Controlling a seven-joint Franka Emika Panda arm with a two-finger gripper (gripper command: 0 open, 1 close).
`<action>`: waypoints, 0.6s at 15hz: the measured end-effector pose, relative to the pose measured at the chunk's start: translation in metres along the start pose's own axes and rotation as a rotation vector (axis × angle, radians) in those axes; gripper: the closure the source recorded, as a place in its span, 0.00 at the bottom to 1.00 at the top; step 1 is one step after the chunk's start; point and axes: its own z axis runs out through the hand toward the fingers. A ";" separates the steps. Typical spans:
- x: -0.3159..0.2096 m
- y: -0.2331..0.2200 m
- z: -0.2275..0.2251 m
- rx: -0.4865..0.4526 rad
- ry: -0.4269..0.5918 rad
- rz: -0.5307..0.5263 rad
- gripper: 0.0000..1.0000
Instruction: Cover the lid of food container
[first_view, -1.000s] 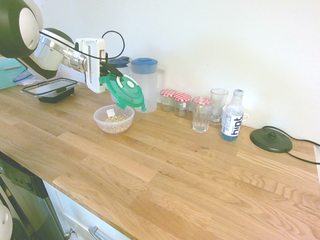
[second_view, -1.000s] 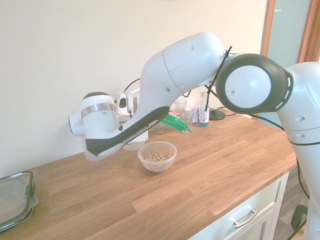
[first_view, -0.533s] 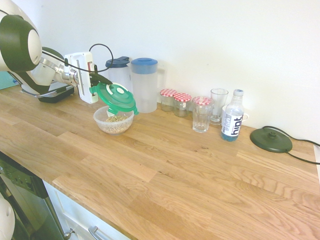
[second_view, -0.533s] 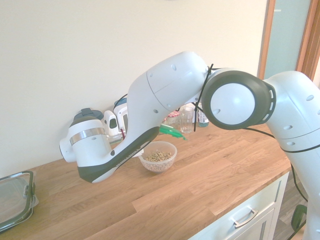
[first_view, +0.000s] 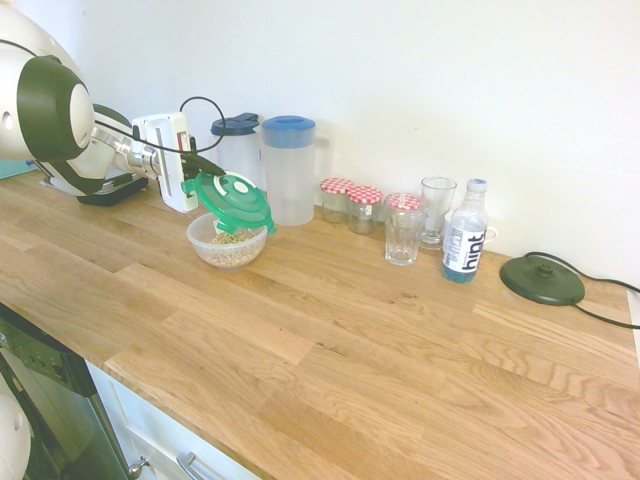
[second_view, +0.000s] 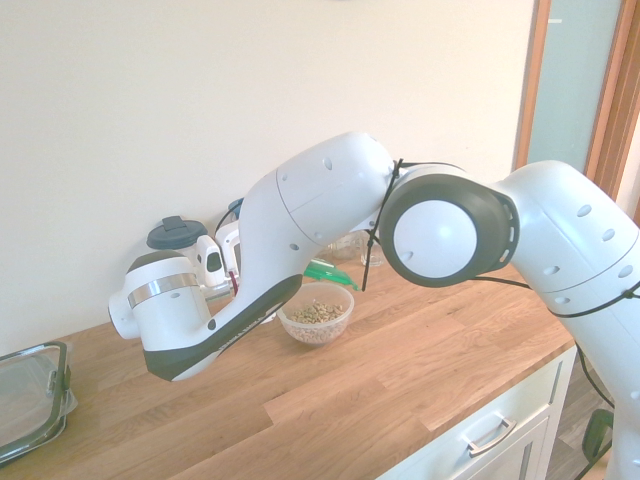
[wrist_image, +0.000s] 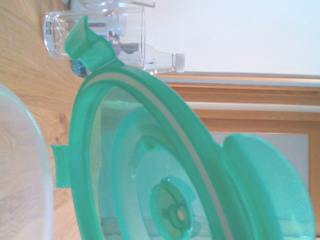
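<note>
Here the gripper (first_view: 197, 172) pinches the green lid (first_view: 232, 199) by its edge, tilted, hovering just above the food container (first_view: 228, 240) on the counter (first_view: 330, 330). First exterior view shows lid and grip plainly; in the second the arm hides all but a green sliver (second_view: 328, 274) above the bowl (second_view: 316, 313). Wrist view shows the lid's underside with its tabs close up. Versus a second ago the lid sits lower and flatter, nearer the bowl

lid (first_view: 232, 198) above food container (first_view: 228, 243), pitchers (first_view: 289, 168) behind
</note>
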 end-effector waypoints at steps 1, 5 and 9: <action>-0.002 -0.002 -0.001 -0.002 0.002 -0.001 1.00; -0.007 -0.010 -0.004 -0.007 0.014 -0.004 1.00; -0.017 -0.013 -0.011 -0.008 0.027 -0.020 0.00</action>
